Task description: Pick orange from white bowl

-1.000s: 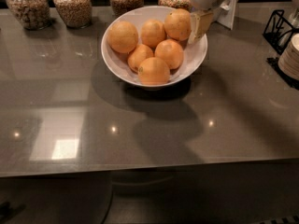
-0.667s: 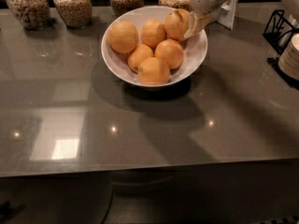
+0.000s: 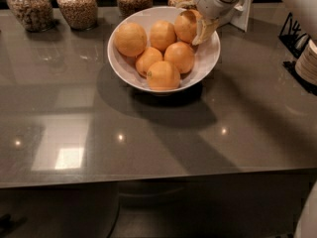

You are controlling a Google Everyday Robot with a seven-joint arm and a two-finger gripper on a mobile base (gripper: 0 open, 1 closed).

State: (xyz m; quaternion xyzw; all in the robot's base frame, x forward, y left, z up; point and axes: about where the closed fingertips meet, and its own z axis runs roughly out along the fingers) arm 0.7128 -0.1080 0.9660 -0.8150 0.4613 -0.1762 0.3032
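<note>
A white bowl (image 3: 208, 63) stands on the grey counter toward the back and holds six oranges. The orange (image 3: 186, 29) at the bowl's back right sits between the two fingers of my gripper (image 3: 194, 16), which reaches in from the upper right. One pale finger (image 3: 204, 29) lies along the orange's right side, and the other (image 3: 184, 0) is behind its top. The jaws are open around the orange, which rests in the bowl among the others. A large orange (image 3: 130, 39) lies at the bowl's left.
Several glass jars of grain (image 3: 77, 5) line the back edge of the counter. A black wire rack (image 3: 296, 33) and a stack of pale dishes (image 3: 308, 62) stand at the right. The counter's front edge (image 3: 148, 178) runs across the lower part of the view.
My gripper has moved left from the bowl's right rim and now straddles the back-right orange. The view has not moved. The oranges have not shifted.
</note>
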